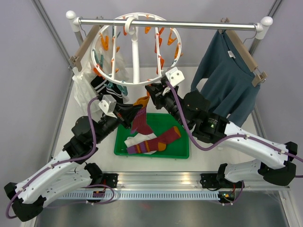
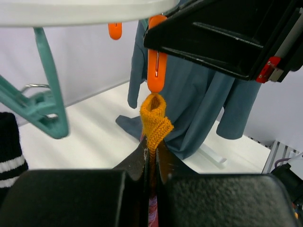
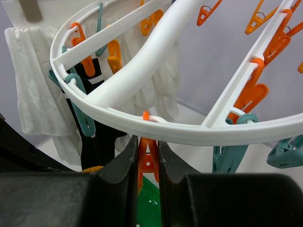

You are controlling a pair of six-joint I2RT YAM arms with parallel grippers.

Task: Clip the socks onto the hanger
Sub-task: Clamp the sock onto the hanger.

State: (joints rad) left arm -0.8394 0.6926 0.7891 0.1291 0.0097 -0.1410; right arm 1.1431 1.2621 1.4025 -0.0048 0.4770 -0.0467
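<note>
The white ring hanger (image 1: 137,83) hangs from the rail, with orange and teal clips. My left gripper (image 1: 134,112) is shut on a maroon-and-orange sock (image 1: 140,119) and holds its orange cuff (image 2: 155,124) just under an orange clip (image 2: 156,66); the cuff's top touches or nearly touches the clip's tip. My right gripper (image 1: 152,90) is shut on that orange clip (image 3: 148,161), squeezing its upper arms just below the ring (image 3: 189,130). Black white-striped socks (image 1: 106,87) hang clipped at the ring's left. A maroon-and-orange sock (image 1: 158,141) and a white sock (image 1: 134,142) lie in the tray.
A green tray (image 1: 182,153) sits on the table under the grippers. A teal-blue shirt (image 1: 232,80) hangs at the right, and a white sheer garment (image 1: 83,90) at the left, both on wooden hangers. Teal clips (image 2: 45,109) dangle close to the left gripper.
</note>
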